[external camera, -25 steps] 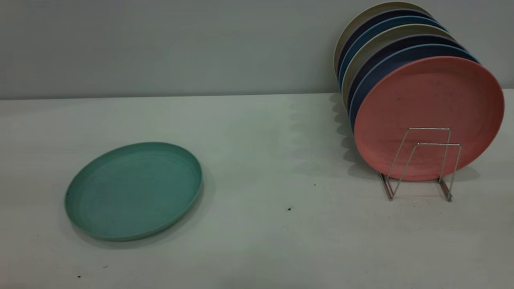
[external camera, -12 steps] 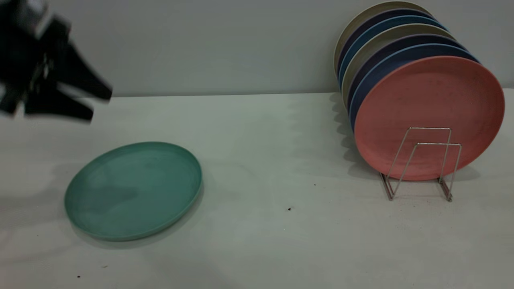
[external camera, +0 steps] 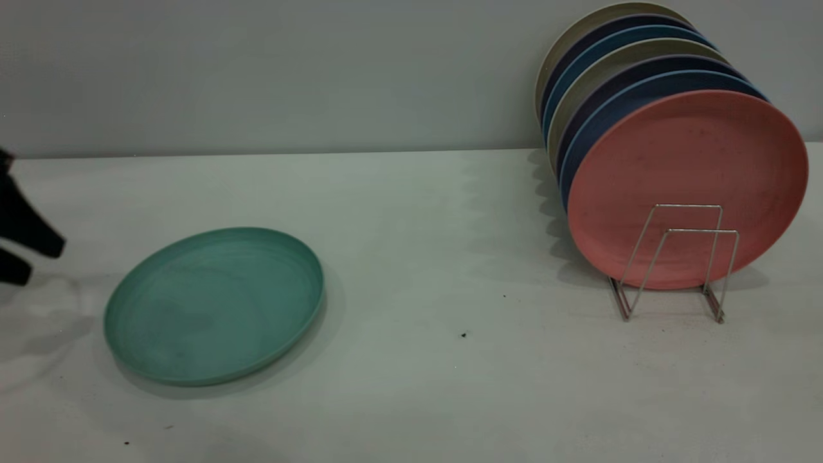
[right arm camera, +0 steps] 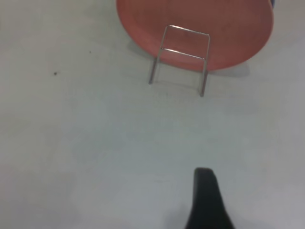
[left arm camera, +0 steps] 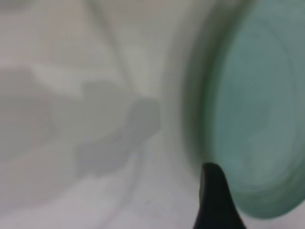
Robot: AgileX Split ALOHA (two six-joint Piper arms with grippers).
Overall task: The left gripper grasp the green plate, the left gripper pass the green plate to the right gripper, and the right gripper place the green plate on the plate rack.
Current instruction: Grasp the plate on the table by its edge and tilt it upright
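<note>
Nothing done yet: green plate (external camera: 214,305) lies flat on the table (external camera: 450,386), ungrasped, well apart from the plate rack (external camera: 672,263) (front slot free). Left gripper (external camera: 26,257) near its rim, jaws parted; right gripper (right arm camera: 206,200) jaw state can't tell. Grasp, handover, racking all remain.

The plate (external camera: 214,305) lies flat on the table (external camera: 411,386), at its left side. The left gripper (external camera: 26,247) is just left of it, apart. Far right stands the rack (external camera: 715,305), with a row of upright plates (external camera: 643,83) in it.
</note>
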